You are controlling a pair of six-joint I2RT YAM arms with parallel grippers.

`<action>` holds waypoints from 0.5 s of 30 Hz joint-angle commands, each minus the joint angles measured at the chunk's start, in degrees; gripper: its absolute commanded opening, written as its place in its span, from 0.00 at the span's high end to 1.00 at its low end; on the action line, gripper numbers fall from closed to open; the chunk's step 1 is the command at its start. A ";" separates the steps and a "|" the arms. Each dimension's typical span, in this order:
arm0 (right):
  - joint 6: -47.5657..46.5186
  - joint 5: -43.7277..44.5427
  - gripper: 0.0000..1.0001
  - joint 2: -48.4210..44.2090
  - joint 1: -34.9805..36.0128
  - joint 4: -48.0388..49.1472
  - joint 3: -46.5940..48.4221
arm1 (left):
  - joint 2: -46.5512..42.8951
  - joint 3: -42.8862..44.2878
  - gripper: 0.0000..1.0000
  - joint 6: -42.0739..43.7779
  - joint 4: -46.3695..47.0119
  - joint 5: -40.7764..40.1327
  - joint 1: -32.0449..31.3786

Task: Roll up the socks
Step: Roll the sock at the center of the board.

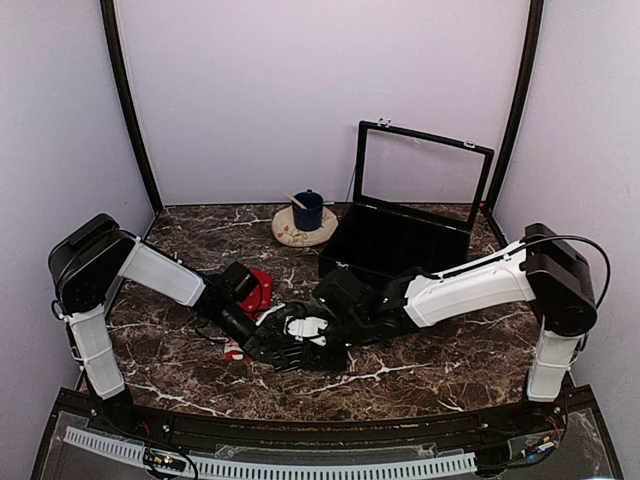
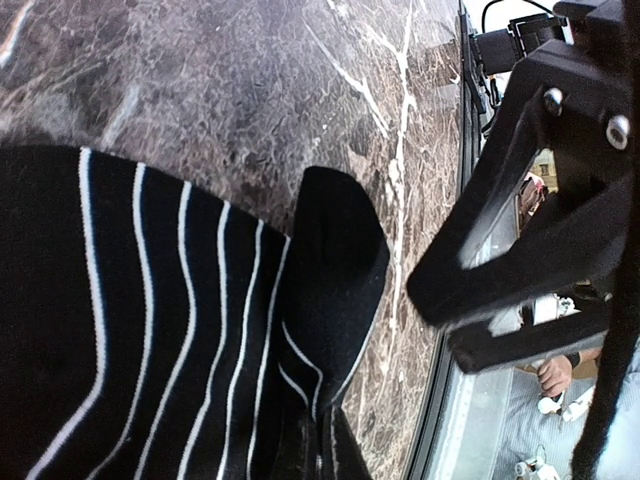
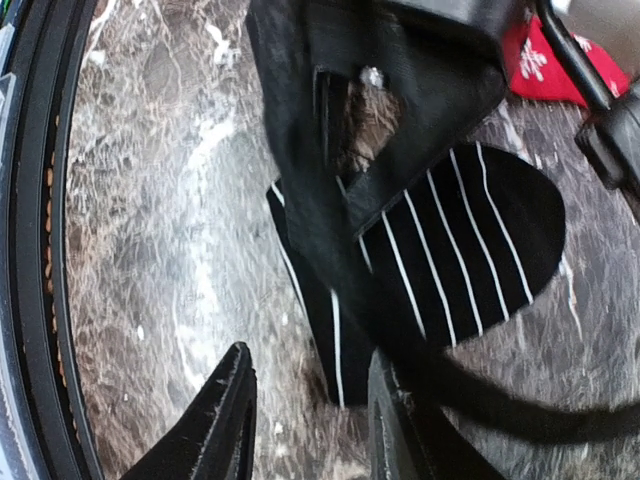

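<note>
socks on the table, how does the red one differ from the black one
The red sock has white snowflakes, while the black sock has thin white stripes. In the right wrist view the black sock lies flat near the middle, largely in sight, while only a corner of the red sock shows at the top right edge. Both are fabric and rest on the marble table.

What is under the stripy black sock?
The black sock lies flat on the marble table. Anything beneath its middle is covered, so I cannot tell. The red sock shows nearby.
</note>
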 commanded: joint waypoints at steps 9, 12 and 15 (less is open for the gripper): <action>-5.38 0.75 0.69 4.75 0.61 -0.80 4.45 | 1.36 -0.24 1.00 1.60 -3.72 1.49 1.24; -5.70 0.82 0.70 5.21 0.62 -0.85 4.31 | 1.52 -0.08 1.00 2.15 -4.35 1.54 1.52; -5.75 0.74 0.71 5.66 0.56 -0.48 3.98 | 1.71 0.33 1.00 2.59 -4.83 2.04 1.63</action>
